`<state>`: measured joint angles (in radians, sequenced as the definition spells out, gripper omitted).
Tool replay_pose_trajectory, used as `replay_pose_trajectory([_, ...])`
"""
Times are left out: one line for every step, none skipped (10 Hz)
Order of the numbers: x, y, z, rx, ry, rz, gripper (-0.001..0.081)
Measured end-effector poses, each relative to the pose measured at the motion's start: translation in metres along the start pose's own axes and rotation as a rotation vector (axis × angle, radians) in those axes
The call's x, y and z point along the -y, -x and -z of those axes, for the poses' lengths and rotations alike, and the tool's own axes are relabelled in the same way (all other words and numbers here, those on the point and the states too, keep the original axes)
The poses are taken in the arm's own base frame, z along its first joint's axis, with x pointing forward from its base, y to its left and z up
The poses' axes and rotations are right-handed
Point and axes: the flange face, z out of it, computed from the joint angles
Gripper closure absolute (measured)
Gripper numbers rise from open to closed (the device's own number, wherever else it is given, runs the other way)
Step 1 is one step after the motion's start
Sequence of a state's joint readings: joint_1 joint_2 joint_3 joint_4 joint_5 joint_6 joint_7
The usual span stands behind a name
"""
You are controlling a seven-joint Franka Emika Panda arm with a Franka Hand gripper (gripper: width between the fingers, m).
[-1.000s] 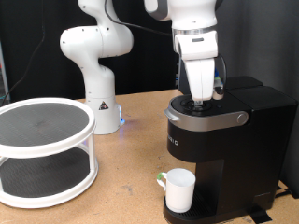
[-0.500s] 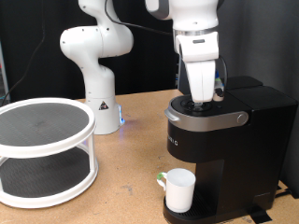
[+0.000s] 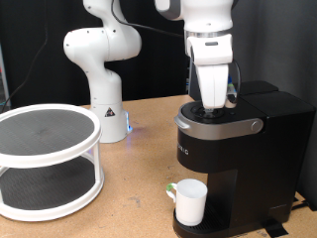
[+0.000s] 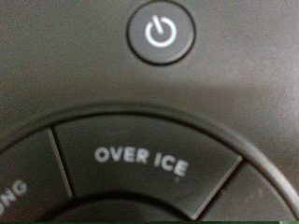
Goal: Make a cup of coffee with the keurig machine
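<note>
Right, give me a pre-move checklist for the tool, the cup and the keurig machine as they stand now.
1. Cup upright under the brew head, on the drip base: ok.
2. Keurig machine lid down: ok, it looks closed in the exterior view.
3. Tool over the machine's top buttons: ok, it sits right at the lid's top.
4. Buttons in the wrist view: ok, power button and OVER ICE button fill the picture.
5. Tool touching a button: cannot tell.
6. Machine switched on: cannot tell; the power symbol reads white, no clear glow.
7. White round rack apart from the machine: ok.
</note>
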<state>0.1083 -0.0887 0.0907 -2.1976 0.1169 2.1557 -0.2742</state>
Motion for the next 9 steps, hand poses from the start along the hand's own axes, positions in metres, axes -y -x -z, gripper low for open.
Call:
replay_pose_trajectory([0.0,0.0,0.0,0.001,0.0,0.0,0.0802])
replay_pose_trajectory([-0.0001,0.0,0.0,0.001,0.0,0.0,0.0802])
replay_pose_trajectory([-0.0001,0.0,0.0,0.001,0.0,0.0,0.0802])
replay_pose_trajectory([-0.0002,0.0,0.0001,-0.001,-0.005,-0.004,0.0802])
replay_pose_trajectory([-0.0009,-0.0001,0.0001,-0.007,-0.016,-0.005,0.0802])
replay_pose_trajectory([-0.0025,0.0003,0.0001,-0.019,-0.035,-0.005,0.0802])
replay_pose_trajectory([-0.0044,0.0018,0.0003,-0.032,-0.056,-0.001,0.0802])
replay_pose_trajectory([-0.006,0.0037,0.0007,-0.046,-0.074,0.007,0.0802])
replay_pose_trajectory([-0.0077,0.0056,0.001,-0.059,-0.089,0.012,0.0802])
